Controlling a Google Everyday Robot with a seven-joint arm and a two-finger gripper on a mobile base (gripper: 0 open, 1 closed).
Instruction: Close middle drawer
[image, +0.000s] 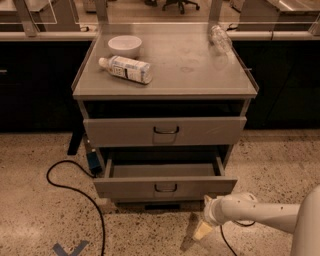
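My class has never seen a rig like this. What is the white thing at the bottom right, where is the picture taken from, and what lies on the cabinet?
The white tube is the robot's right arm. The pale piece at its end is the gripper, its "hand". It hangs near the floor, just below and right of the middle drawer, which is pulled out. Nothing seems to be held. There is one camera view, looking down at the cabinet from in front; where it is mounted is not known. On top lie a white bowl, a labelled bottle on its side and a clear bottle.
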